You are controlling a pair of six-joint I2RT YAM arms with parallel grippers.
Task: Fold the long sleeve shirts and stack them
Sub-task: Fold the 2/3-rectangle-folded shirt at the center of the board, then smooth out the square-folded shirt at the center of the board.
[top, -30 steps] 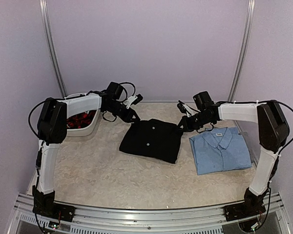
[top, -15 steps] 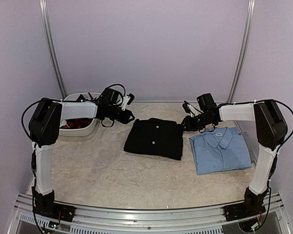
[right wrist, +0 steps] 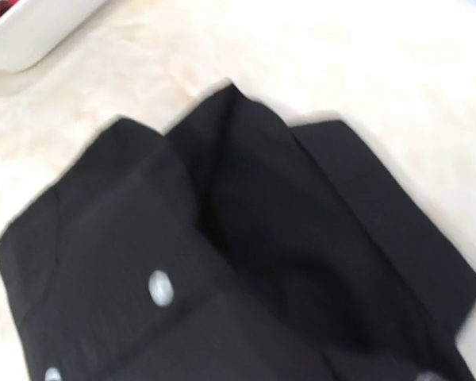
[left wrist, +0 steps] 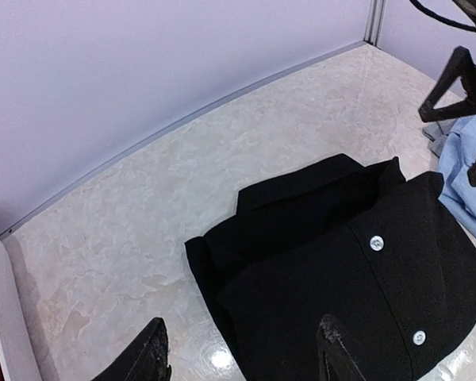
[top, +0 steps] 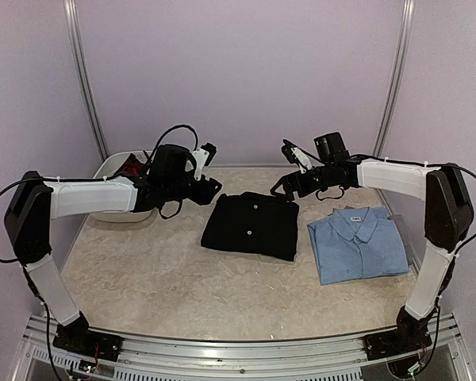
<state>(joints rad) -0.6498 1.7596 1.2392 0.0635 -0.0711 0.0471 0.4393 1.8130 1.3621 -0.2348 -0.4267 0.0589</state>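
The black long sleeve shirt lies folded in the middle of the top view, flat on the marbled beige table. Its collar faces the back wall and its small white buttons run down the front. In the right wrist view the same shirt fills most of the frame. It is somewhat blurred, with two buttons showing at lower left.

The light blue long sleeve shirt lies folded just to the right of the black one, collar also toward the wall. The two are close but apart.

The left gripper hovers at the upper left of the black shirt. Its wrist view shows the two fingertips spread wide at the bottom of the frame, with nothing between them. The right gripper hangs above the black shirt's upper right corner. Its fingers stand apart and hold nothing.

A white bin with red items inside sits at the far left, behind the left arm.
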